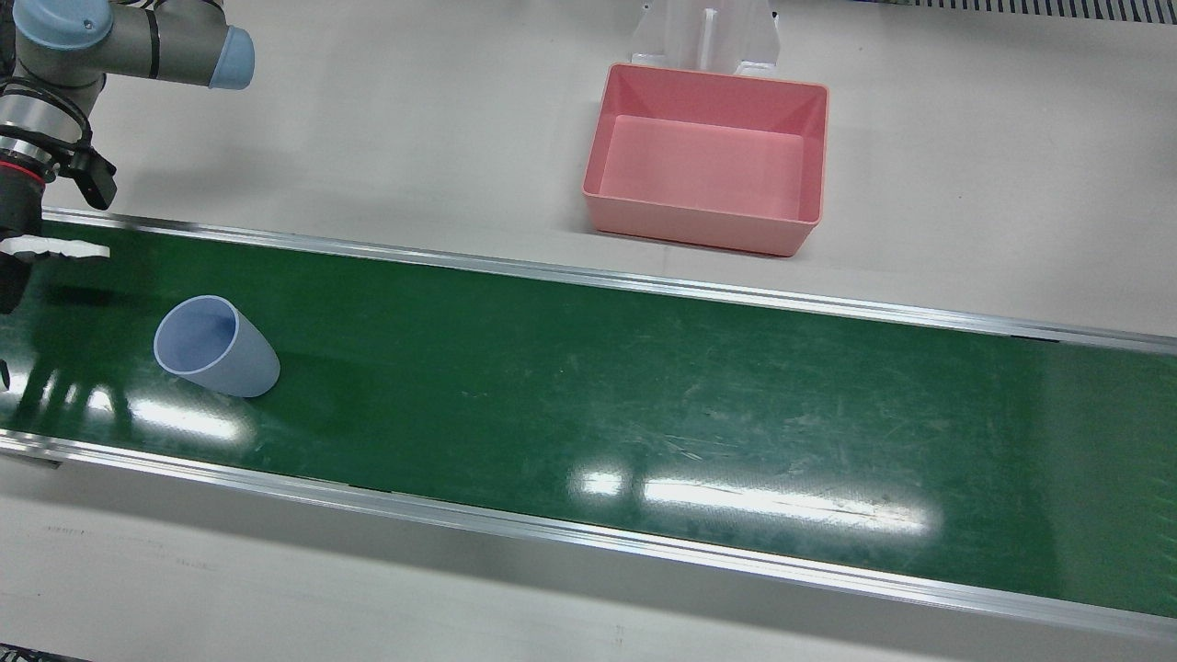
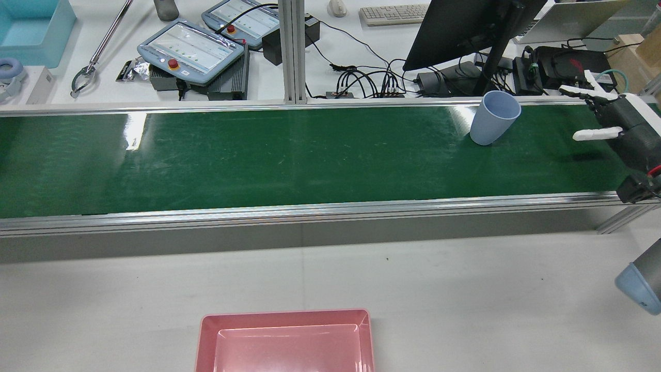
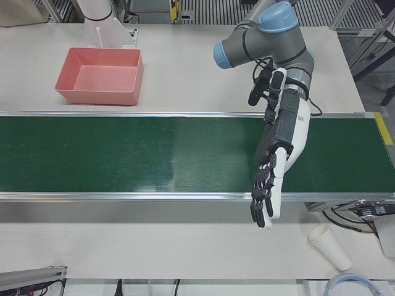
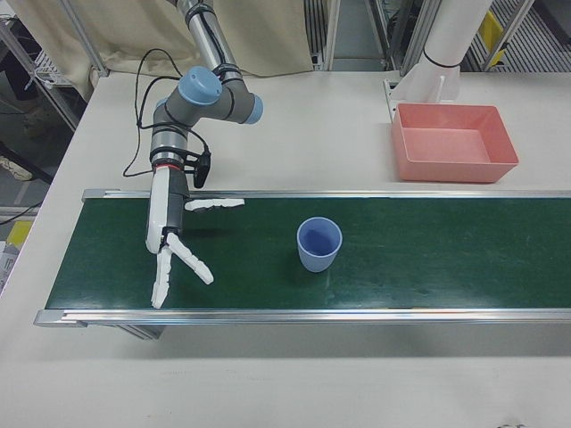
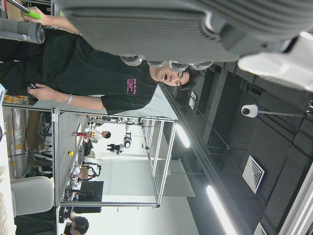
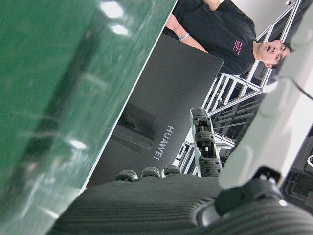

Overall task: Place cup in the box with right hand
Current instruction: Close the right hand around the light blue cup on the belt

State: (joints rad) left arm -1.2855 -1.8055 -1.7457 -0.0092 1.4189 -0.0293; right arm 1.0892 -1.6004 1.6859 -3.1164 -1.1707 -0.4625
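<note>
A light blue cup (image 4: 318, 243) stands upright on the green conveyor belt (image 4: 428, 259); it also shows in the front view (image 1: 216, 347) and the rear view (image 2: 494, 118). The pink box (image 4: 451, 169) sits empty on the white table beyond the belt, also in the front view (image 1: 703, 225) and the rear view (image 2: 286, 313). My right hand (image 4: 171, 245) is open with its fingers spread, over the belt and well apart from the cup, toward the belt's end (image 2: 617, 126). My left hand (image 3: 271, 179) is open and empty, with fingers stretched over the belt's near edge.
Stacked white paper cups (image 3: 330, 245) lie on the table near the left hand. Beyond the belt in the rear view are teach pendants (image 2: 191, 51), a monitor (image 2: 465, 26) and cables. A white pedestal (image 1: 706, 37) stands just behind the box.
</note>
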